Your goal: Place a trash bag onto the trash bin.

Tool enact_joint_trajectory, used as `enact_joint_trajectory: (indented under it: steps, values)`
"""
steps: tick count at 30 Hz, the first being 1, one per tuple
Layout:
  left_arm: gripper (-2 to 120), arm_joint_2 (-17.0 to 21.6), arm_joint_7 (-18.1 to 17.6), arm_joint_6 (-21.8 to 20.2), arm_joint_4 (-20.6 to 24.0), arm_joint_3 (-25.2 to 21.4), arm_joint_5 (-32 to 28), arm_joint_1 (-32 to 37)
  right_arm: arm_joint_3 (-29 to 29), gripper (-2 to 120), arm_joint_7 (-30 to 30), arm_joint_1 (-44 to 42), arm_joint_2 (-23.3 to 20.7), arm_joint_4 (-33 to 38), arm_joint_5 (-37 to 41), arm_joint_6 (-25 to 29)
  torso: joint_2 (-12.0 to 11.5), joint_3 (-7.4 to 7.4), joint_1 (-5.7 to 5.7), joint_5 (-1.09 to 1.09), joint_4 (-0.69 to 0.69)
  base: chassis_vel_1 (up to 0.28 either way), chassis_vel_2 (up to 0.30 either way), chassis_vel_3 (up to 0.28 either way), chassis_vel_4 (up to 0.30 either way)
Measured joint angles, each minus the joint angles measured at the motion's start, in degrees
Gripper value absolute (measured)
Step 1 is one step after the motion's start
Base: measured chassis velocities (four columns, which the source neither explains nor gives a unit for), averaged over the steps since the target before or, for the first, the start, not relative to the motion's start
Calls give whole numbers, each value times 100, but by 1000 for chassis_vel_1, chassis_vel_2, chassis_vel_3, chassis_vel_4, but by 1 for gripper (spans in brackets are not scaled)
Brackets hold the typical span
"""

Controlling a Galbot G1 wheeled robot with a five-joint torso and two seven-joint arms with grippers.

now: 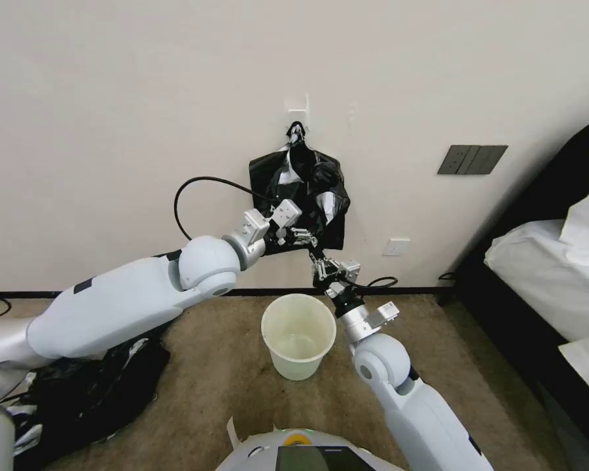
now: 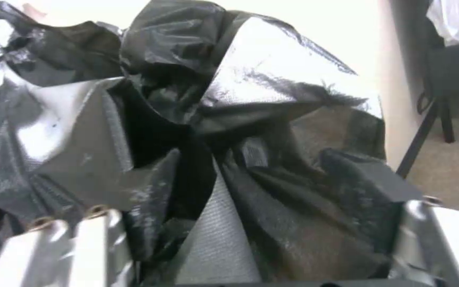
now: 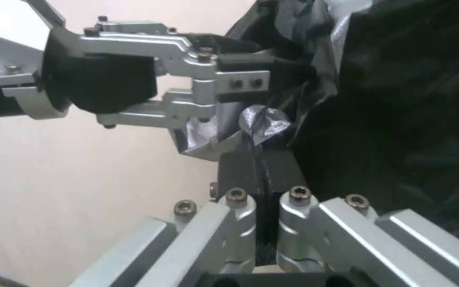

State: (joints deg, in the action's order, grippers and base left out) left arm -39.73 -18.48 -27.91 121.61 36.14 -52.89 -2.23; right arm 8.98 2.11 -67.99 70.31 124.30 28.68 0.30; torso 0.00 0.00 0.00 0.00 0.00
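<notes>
On the cream wall (image 1: pixel 111 98) the bag (image 1: pixel 307 190) hangs from a hook, with the bin (image 1: pixel 299 333) on the carpet below it. The left claw (image 1: pixel 302 235) is closing on the bag's lower edge, its jaws still open. The right claw (image 1: pixel 319 263) pinches a fold just beneath, the right wrist view showing the film clamped between its narrow fingers (image 3: pixel 288 207); no writing is readable.

light: even, soft — glare on trash bag (image 2: pixel 288 75) (silvery) | wrist views blurred
</notes>
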Motion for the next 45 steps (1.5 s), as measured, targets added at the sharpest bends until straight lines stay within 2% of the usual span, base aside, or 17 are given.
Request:
enact_joint_trajectory:
  steps: [1, 6, 14, 16, 17, 20, 21, 23, 29, 31, 33, 36, 37, 40, 41, 44, 45]
  values:
    - [70, 0, 0, 0, 0, 0, 0, 0, 0, 0, 0, 0, 0, 0, 0, 0, 0, 0, 0, 0, 0, 0, 0, 0, 0]
    - [49, -117, -127, -473, -41, 35, 59, -68, 59, 0, 0, -23, -28, 48, 14, 0, 0, 0, 0, 0, 0, 0, 0, 0, 0]
    - [46, -364, -646, -1163, -180, 84, -73, -269, 74, 0, 0, -15, -26, 55, 24, 0, 0, 0, 0, 0, -1, 0, 0, 0, 0]
    - [40, -434, -816, -1332, -211, 96, -268, -339, 68, 0, 0, -11, -20, 55, 25, 0, 0, -1, 0, 0, -1, 0, 0, 0, 0]
    - [40, -434, -816, -1332, -211, 96, -268, -339, 68, 0, 0, -11, -20, 55, 25, 0, 0, -1, 0, 0, -1, 0, 0, 0, 0]
    - [25, -497, -1254, -1457, -220, 67, -718, -384, 73, 0, 0, 6, -34, 55, 34, 2, 0, -1, 0, 0, 0, 0, 0, 0, 0]
    - [25, -497, -1254, -1457, -220, 67, -718, -384, 73, 0, 0, 6, -34, 55, 34, 2, 0, -1, 0, 0, 0, 0, 0, 0, 0]
    - [15, -489, -1400, -1461, -219, 64, -855, -396, 79, 0, 0, 29, -54, 55, 50, 3, 0, 0, 0, 0, 0, 0, 0, 0, 0]
    - [10, -460, -1521, -1460, -242, 68, -983, -412, 80, 0, 4, 69, -58, 55, 124, 3, 0, 0, 0, 0, 0, 0, 0, 0, 0]
    - [1, -451, -1552, -1457, -275, -5, -1065, -393, 85, 0, 7, 76, -58, 55, 144, 3, 0, 0, 0, 0, 0, 0, 0, 0, 0]
    - [0, -451, -1555, -1455, -281, -58, -1086, -365, 97, 0, 8, 76, -58, 55, 145, 3, 0, 0, 0, 0, 0, 0, 0, 0, 0]
    - [0, -424, -1525, -1001, -250, -254, -1114, -171, 153, 0, 15, 60, -64, 55, 164, 4, 0, 0, 0, 0, 0, 0, 0, 0, 0]
    - [0, -424, -1525, -1001, -250, -254, -1114, -171, 153, 0, 15, 60, -64, 55, 164, 4, 0, 0, 0, 0, 0, 0, 0, 0, 0]
    - [0, -311, -1296, -228, -55, -461, -1033, 162, 182, 0, 20, 57, -79, 57, 177, 5, 0, -1, 0, 0, -1, 0, 0, 0, 0]
    - [0, -311, -1296, -228, -55, -461, -1033, 162, 182, 0, 20, 57, -79, 57, 177, 5, 0, -1, 0, 0, -1, 0, 0, 0, 0]
    - [0, -99, -1005, 496, 247, -664, -846, 581, 187, 0, 26, 66, -89, 55, 185, 8, 0, -1, 0, -1, 1, 0, 0, 0, 0]
    - [0, -99, -1005, 496, 247, -664, -846, 581, 187, 0, 26, 66, -89, 55, 185, 8, 0, -1, 0, -1, 1, 0, 0, 0, 0]
